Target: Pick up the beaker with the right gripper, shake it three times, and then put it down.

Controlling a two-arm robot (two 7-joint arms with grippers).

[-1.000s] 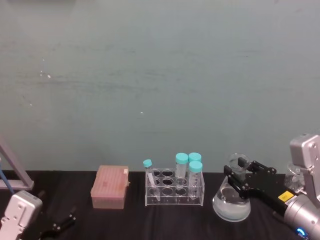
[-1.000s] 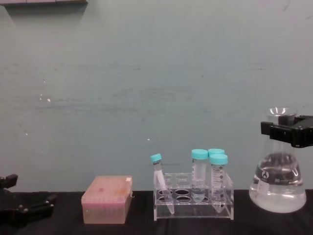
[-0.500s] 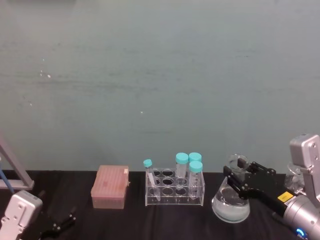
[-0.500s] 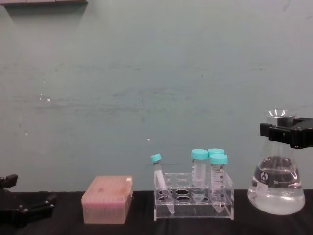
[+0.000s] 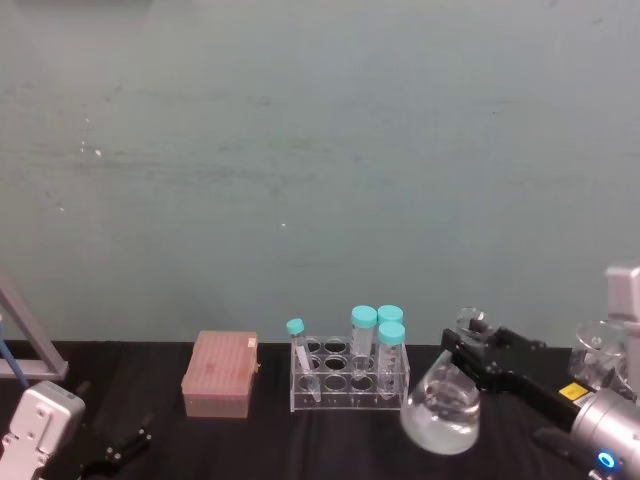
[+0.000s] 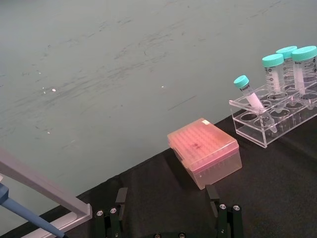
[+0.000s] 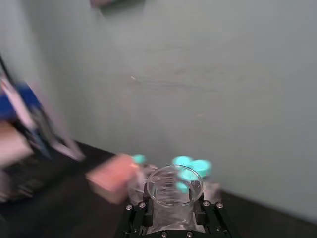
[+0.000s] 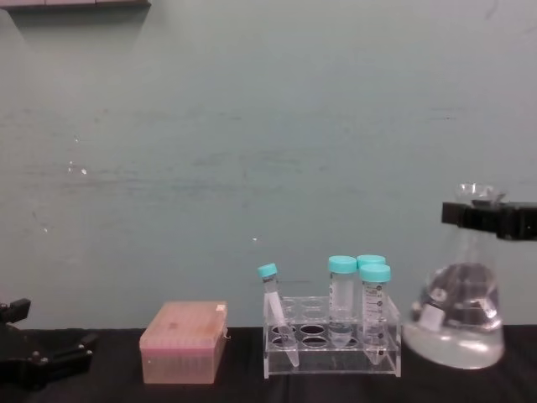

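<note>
Presently the right gripper [image 5: 472, 343] clamps one beaker [image 5: 440, 412] beside four capped tubes [image 5: 363, 326].

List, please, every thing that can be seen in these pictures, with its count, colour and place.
beaker: one, clear glass with clear liquid, tilted, right of the rack
rack: one, clear plastic, middle of the table
tubes: four, teal caps, in the rack, one leaning
box: one, pink, left of the rack
table: one, black, under everything
wall: one, pale teal, behind the table
frame: one, grey with a blue part, far left
right gripper: one, black, shut on the beaker's neck
left gripper: one, black, open, low at the left
</note>
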